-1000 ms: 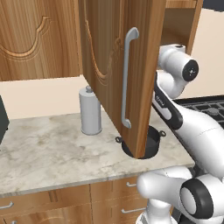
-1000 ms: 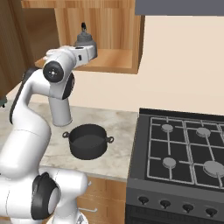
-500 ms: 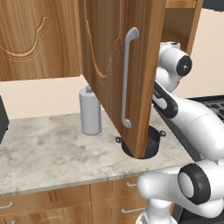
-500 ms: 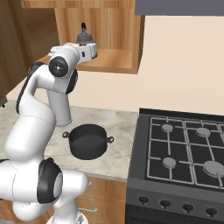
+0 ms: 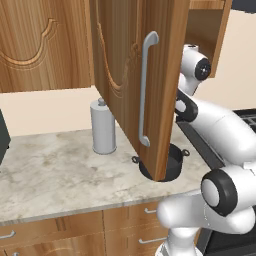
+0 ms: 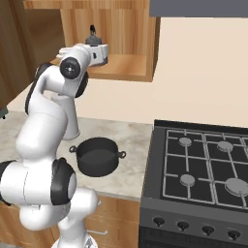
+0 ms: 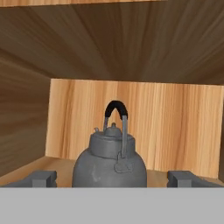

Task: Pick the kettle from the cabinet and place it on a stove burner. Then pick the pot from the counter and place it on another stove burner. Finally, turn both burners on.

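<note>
Kitchen scene with the arm raised to the open wall cabinet [image 6: 123, 68]. The kettle [image 7: 109, 161] stands upright on the cabinet shelf, near the back wall, its axis vertical. In the hand view its arched handle [image 7: 116, 120], black at the top, rises edge-on above the knobbed lid, so the handle's plane runs toward the camera; the spout is hidden behind the body or too small to tell, so the pointing direction of the spout cannot be told. In the right base view only the top of the kettle [image 6: 91, 35] shows above the robot's hand.

The pincer [image 7: 113, 178] is spread to its widest and holds nothing: its 2 dark fingertips [image 7: 40, 178] stand one to each side of the kettle body, apart from it, level with its lower half. In the right base view the hand sits at the cabinet's lower front edge, just in front of the kettle.

The cabinet door [image 5: 145, 85] hangs swung out over the desk, its long vertical silver bar handle [image 5: 145, 90] facing the left base camera.

The pot [image 6: 98, 155] sits flat on the marbled desk [image 5: 55, 170], opening upward, its 2 loop handles on opposite sides, between the arm's base and the stove [image 6: 203, 169]. A tall grey canister [image 5: 103, 127] stands upright on the desk near the wall, left of the door in the left base view. 4 burners [image 6: 188, 180] show under the black grates, all bare.
</note>
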You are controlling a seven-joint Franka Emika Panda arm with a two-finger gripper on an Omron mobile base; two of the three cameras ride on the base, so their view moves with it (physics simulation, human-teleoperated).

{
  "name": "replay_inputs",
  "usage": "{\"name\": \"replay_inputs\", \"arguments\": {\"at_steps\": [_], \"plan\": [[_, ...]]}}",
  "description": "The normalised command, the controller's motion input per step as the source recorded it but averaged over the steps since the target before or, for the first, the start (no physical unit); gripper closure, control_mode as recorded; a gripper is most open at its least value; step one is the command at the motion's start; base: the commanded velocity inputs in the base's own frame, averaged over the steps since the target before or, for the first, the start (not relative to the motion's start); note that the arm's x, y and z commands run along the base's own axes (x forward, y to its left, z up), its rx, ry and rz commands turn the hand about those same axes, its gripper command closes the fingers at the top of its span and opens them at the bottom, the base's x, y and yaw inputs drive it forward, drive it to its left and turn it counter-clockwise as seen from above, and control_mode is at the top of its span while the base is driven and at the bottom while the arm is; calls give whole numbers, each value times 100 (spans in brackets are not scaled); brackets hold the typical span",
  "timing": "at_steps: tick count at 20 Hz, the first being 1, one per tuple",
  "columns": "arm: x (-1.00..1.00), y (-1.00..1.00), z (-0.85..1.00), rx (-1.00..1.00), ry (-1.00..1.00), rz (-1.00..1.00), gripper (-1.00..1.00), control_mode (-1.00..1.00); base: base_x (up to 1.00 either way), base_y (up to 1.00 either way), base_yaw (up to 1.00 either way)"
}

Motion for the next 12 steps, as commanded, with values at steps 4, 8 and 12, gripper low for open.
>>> {"name": "replay_inputs", "arguments": {"at_steps": [4,8,12], "plan": [[36,-7,1,0,0,9,-100,-100,0,0,0],[26,-22,0,0,0,5,-100,-100,0,0,0],[21,-16,0,0,0,3,-100,-100,0,0,0]]}}
